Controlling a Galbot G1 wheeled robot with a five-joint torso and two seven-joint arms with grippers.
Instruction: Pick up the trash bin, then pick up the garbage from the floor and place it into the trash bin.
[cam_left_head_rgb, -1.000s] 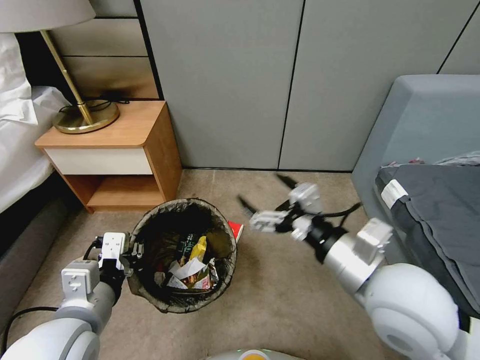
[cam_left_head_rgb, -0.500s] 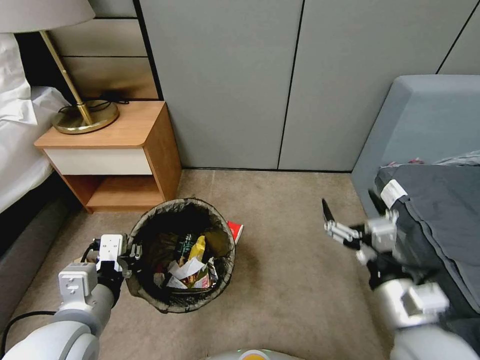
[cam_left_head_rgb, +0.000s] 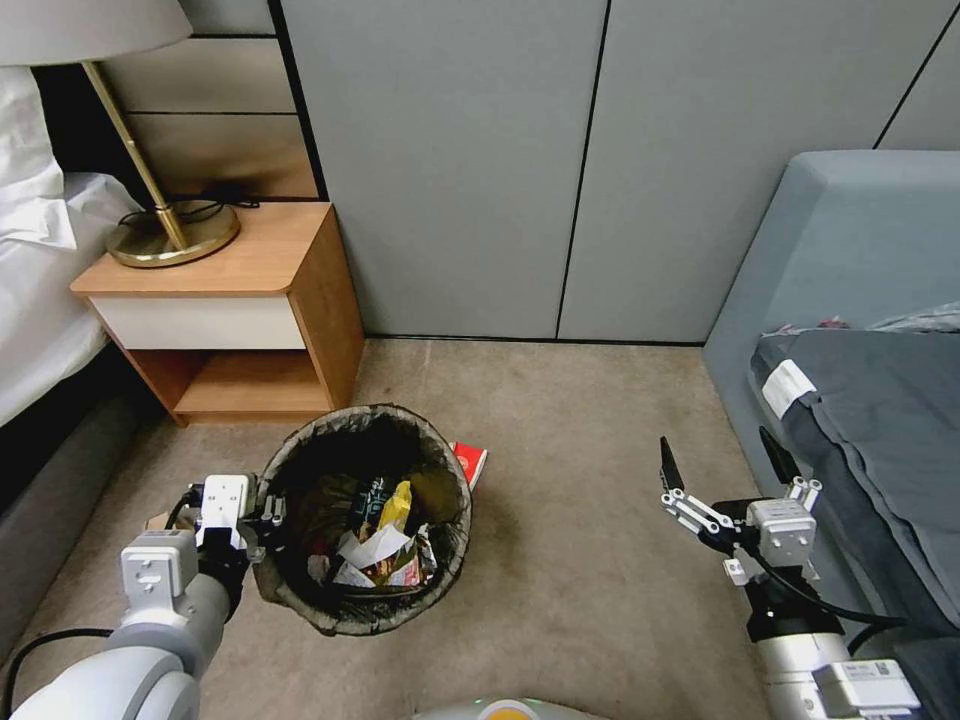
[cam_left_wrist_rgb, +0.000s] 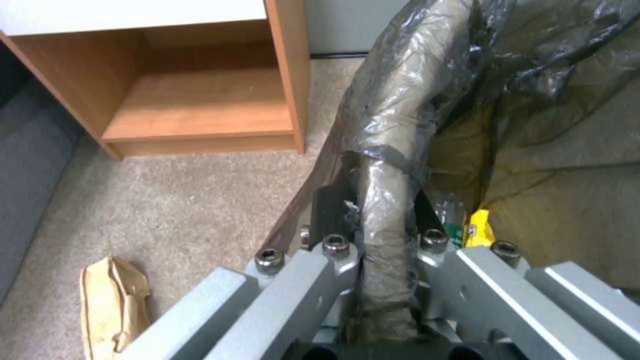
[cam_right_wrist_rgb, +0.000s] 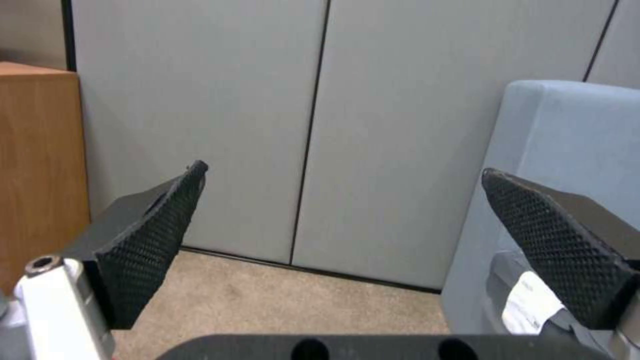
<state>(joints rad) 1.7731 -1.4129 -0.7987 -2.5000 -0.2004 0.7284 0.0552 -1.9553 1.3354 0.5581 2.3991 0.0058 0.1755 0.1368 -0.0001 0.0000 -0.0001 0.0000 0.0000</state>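
The small round white plastic trash bin lined with a dark bag (cam_left_head_rgb: 365, 520) hangs above the beige carpet floor (cam_left_head_rgb: 580, 560) near the wooden nightstand (cam_left_head_rgb: 230, 300), and the left hand (cam_left_wrist_rgb: 383, 220) is clamped on its bag-covered rim, so the first step looks done; inside the bin I count a yellow snack wrapper (cam_left_head_rgb: 398, 500), a crumpled white tissue (cam_left_head_rgb: 375, 545), a dark green-labelled bottle (cam_left_head_rgb: 372, 492) and at least one printed wrapper beneath, the rest too jumbled to number; two pieces seem left on the floor, a red-white carton (cam_left_head_rgb: 470, 462) just beside the bin's far side and a brown paper bag (cam_left_wrist_rgb: 110, 305) near the left arm; the right hand (cam_left_head_rgb: 722, 468) hangs spread wide and empty, well apart from the bin, near the grey-blue sofa (cam_left_head_rgb: 850, 250).
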